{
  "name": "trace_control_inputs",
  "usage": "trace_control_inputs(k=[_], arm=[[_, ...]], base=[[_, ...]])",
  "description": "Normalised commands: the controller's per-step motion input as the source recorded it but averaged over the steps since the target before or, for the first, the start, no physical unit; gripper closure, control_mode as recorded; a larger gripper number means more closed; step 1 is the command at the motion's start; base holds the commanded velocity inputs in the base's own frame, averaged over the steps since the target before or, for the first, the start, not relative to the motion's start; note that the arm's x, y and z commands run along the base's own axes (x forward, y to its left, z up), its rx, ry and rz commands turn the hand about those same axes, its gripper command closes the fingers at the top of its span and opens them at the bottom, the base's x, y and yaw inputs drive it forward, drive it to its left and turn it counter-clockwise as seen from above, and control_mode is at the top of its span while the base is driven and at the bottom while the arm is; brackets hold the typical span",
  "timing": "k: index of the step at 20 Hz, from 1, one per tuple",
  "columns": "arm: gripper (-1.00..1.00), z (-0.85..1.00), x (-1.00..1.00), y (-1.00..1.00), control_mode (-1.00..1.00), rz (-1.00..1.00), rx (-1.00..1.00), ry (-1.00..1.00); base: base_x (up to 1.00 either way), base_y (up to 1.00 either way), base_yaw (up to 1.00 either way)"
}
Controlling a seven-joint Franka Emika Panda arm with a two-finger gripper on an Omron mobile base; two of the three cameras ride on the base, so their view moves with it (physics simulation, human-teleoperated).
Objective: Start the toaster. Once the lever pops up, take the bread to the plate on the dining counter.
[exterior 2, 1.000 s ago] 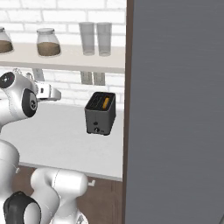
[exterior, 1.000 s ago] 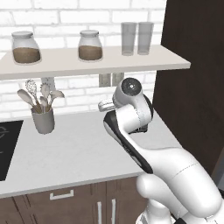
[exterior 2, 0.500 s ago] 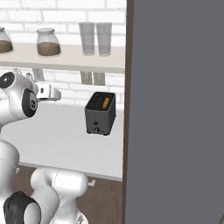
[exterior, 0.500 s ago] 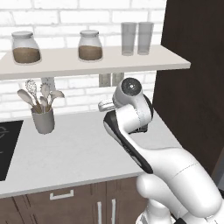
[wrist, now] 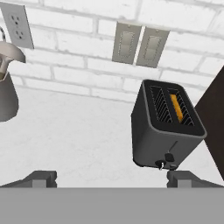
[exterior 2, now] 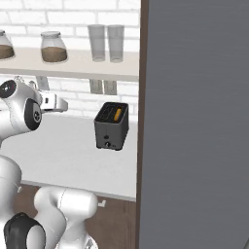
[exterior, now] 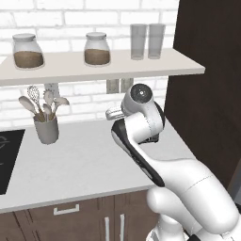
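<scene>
The dark grey toaster [exterior 2: 112, 126] stands on the white worktop close to the tall cabinet; in the hand view the toaster [wrist: 162, 131] is ahead and to the right. The bread [wrist: 176, 107] sits down in its right slot, showing as a golden edge [exterior 2: 117, 115]. A small lever and knob sit low on the toaster's near face. My gripper [wrist: 114, 179] is open and empty, held well back from the toaster above the worktop. The plate and the dining counter are out of view.
A grey utensil cup [exterior: 46, 129] stands at the left by the brick wall. A shelf [exterior: 94, 68] with jars and glasses hangs above. A tall dark cabinet [exterior 2: 194, 121] closes off the right. A black cooktop [exterior: 7, 160] lies at the far left.
</scene>
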Motion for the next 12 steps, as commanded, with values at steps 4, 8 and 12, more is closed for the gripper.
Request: trace_control_inputs(k=[4, 8, 12], arm=[[-1.0, 0.0, 0.0, 0.0, -1.0, 0.0, 0.0, 0.0], [-1.0, 0.0, 0.0, 0.0, -1.0, 0.0, 0.0, 0.0], [-1.0, 0.0, 0.0, 0.0, -1.0, 0.0, 0.0, 0.0]], base=[[0.0, 0.0, 0.0], [0.0, 0.0, 0.0], [0.0, 0.0, 0.0]])
